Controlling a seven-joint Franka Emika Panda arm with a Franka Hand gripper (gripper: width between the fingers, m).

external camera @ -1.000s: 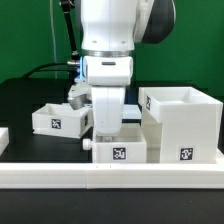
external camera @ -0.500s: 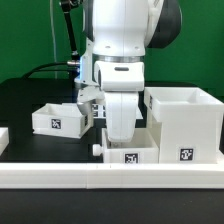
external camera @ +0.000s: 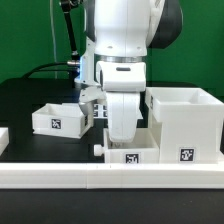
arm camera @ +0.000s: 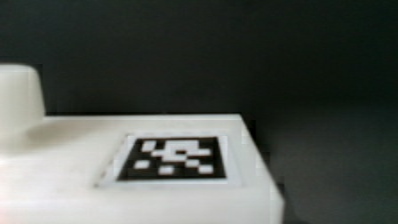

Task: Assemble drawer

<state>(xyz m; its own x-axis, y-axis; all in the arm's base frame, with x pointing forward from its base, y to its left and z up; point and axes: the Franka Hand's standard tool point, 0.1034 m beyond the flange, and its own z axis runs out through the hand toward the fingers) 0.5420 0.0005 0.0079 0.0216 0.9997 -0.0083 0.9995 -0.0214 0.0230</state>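
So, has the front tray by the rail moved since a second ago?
Yes. The front tray slid toward the exterior view's right, closer to the large casing, which turned slightly.

In the exterior view the bulky white robot arm (external camera: pixel 122 70) reaches down into the shallow white plastic middle tray (external camera: pixel 112 157), covering part of its open top. The fingers are hidden at the arm's lower end, so whether they are spread or closed cannot be told. The arm's upper part runs off the top edge. The long low white front rail (external camera: pixel 60 178) hides the foot of the large white box-like casing (external camera: pixel 185 125). A white piece (external camera: pixel 3 138) at the exterior view's left edge is cropped. The wrist view is blurred: a black-and-white square tag (arm camera: pixel 178 160) sits soft on a white plastic surface (arm camera: pixel 71 190), and a rounded white shape (arm camera: pixel 15 95) is cut by the frame.
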